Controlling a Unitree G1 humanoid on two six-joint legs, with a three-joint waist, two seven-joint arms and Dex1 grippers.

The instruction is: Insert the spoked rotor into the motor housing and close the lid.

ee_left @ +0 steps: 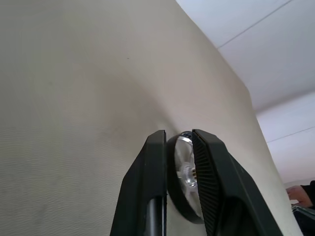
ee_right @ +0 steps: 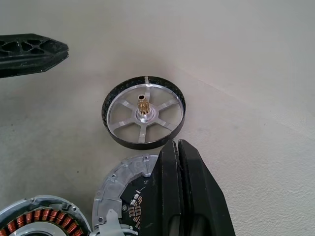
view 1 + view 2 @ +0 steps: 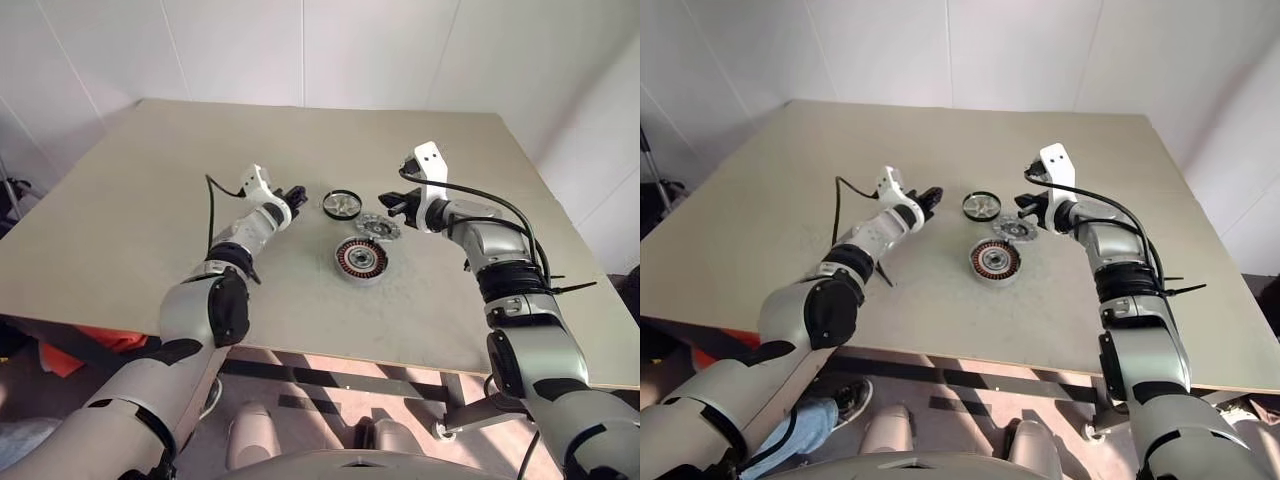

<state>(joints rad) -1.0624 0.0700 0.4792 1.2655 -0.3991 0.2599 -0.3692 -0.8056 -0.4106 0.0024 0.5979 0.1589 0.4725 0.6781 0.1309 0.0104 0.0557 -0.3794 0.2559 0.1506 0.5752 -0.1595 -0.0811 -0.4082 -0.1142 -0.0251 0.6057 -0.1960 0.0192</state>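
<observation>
- The left hand (image 3: pixel 297 194) hangs just beside the rotor (image 3: pixel 342 204), not touching it. Its fingers (image 1: pixel 147 187) are parted by a narrow gap and hold nothing.
- The step looks like the pickup of the rotor. The fingers probably need to spread wider than the black rim before closing, or pinch one side of the rim.
- The rotor lies flat on the tabletop (image 3: pixel 150 200), hub pin up. A grip across the rim would likely keep it level for the drop into the housing (image 3: pixel 361 260).
- The lid (image 3: pixel 377 227) lies between rotor and housing, close to both. The carry should lift clear of it.
- The left forearm reaches forward and inward, with the hand aimed slightly down at the rotor's side.
- The right hand (image 3: pixel 385 203) has its fingers pressed together, empty, poised over the lid's far edge and angled down and inward.
</observation>
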